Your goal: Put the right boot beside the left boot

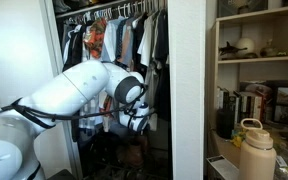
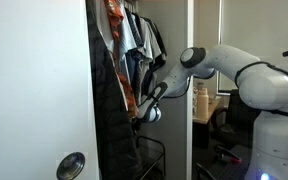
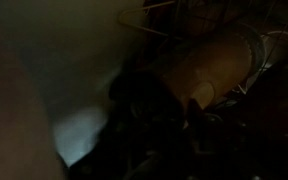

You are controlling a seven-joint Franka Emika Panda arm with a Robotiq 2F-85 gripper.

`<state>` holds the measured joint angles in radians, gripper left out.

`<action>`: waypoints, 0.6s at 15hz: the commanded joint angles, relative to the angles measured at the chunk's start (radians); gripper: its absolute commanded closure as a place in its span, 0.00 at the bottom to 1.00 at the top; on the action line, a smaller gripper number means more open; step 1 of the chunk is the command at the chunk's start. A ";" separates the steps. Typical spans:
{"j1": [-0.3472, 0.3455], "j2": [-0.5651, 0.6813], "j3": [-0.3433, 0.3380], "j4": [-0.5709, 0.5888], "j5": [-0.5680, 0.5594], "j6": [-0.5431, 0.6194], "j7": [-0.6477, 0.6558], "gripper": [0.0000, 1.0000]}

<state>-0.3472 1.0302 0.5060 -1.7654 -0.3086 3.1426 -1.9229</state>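
My gripper (image 1: 136, 122) reaches into a dark closet, low under the hanging clothes; it also shows in an exterior view (image 2: 148, 113). In the wrist view a tan boot (image 3: 206, 62) lies just past the jaws, with its opening towards the camera. The jaws themselves are lost in the dark, so I cannot tell whether they are open or shut. A brownish shape (image 1: 134, 146) below the gripper may be that boot. I cannot make out a second boot.
Clothes (image 1: 114, 35) hang on a rail above the gripper. A white closet door (image 2: 39, 90) stands near the camera. Shelves (image 1: 259, 60) with clutter and a cream jug (image 1: 254, 150) stand beside the closet. A wire rack (image 2: 149, 160) sits on the closet floor.
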 commanded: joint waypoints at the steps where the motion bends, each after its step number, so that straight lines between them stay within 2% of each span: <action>1: -0.028 -0.054 0.019 -0.055 -0.007 0.043 0.020 0.48; 5: -0.031 -0.076 0.015 -0.071 -0.011 0.070 0.040 0.19; 7: -0.008 -0.109 -0.005 -0.086 0.007 0.071 0.082 0.04; 8: 0.013 -0.141 -0.024 -0.102 0.025 0.068 0.131 0.00; 9: 0.023 -0.170 -0.034 -0.118 0.034 0.063 0.175 0.00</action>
<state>-0.3577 0.9787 0.5104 -1.7930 -0.3064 3.1837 -1.8559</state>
